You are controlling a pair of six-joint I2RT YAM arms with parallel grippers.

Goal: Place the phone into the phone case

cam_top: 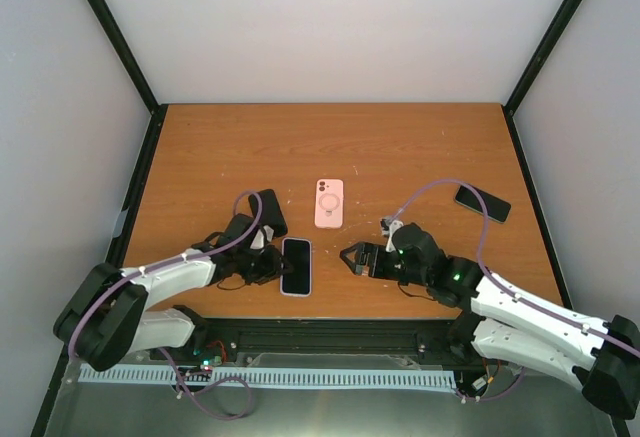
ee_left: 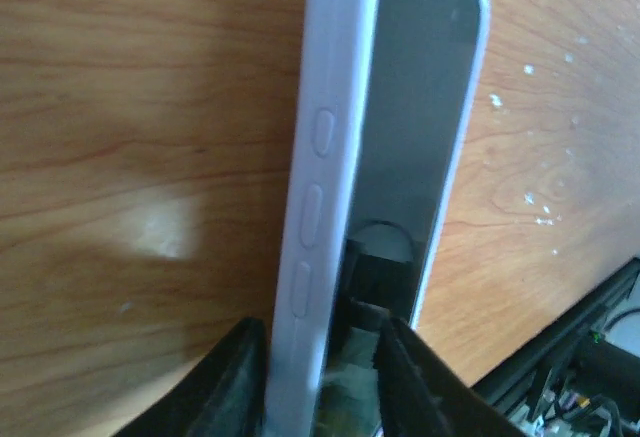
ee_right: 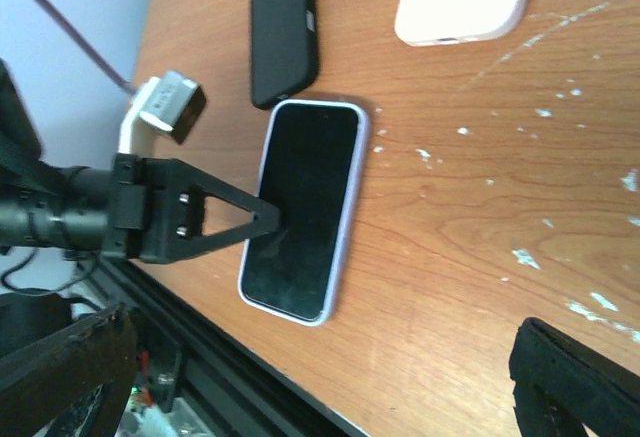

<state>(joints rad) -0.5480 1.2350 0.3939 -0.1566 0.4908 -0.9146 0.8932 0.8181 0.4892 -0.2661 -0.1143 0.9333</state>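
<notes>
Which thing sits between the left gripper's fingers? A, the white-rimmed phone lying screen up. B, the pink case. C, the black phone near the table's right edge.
A: in the left wrist view the white-rimmed phone has its side between the fingers of the left gripper; the pink case lies apart, farther back.

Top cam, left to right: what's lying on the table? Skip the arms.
Black rectangular block → dark-screened phone in a pale lilac case → pink phone case with a ring on its back → black phone near the right edge.
</notes>
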